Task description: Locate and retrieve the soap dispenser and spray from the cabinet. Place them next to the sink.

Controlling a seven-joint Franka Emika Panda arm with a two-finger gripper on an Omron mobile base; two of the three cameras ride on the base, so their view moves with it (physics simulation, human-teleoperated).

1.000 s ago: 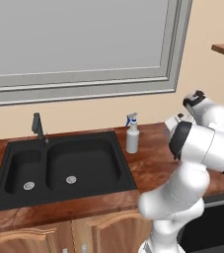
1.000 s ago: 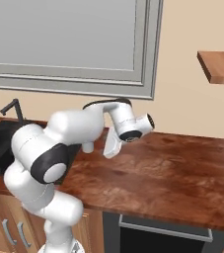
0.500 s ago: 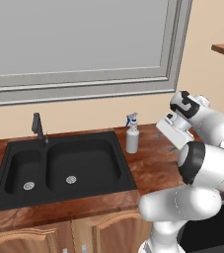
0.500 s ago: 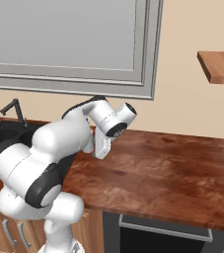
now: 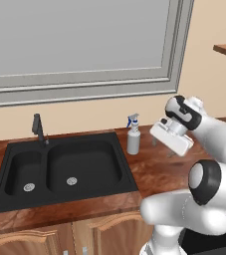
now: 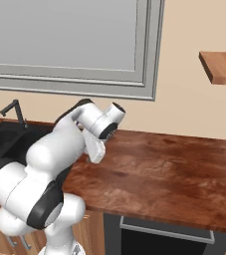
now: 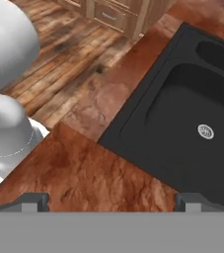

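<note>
The spray (image 5: 133, 135), a grey bottle with a blue trigger, stands upright on the wooden counter just right of the black sink (image 5: 59, 169). My gripper (image 5: 162, 148) hovers above the counter a short way right of the spray and is apart from it. In the hand view my gripper (image 7: 111, 202) is open with nothing between its fingertips (image 7: 32, 200), and below it lie bare counter and the sink (image 7: 182, 123) corner. The cabinet shelf (image 6: 224, 67) hangs on the wall at the upper right, with nothing showing on it. The soap dispenser is out of view.
A slim dark faucet (image 5: 37, 128) rises behind the sink's left basin. A large window (image 5: 79, 45) spans the wall above. The counter (image 6: 174, 169) stretches to the right. Light-oak cupboard doors (image 5: 45, 241) sit below the counter edge.
The arm has swung left and down, from the right side of the counter towards the spray and the sink. The jaws have stayed open and empty.
</note>
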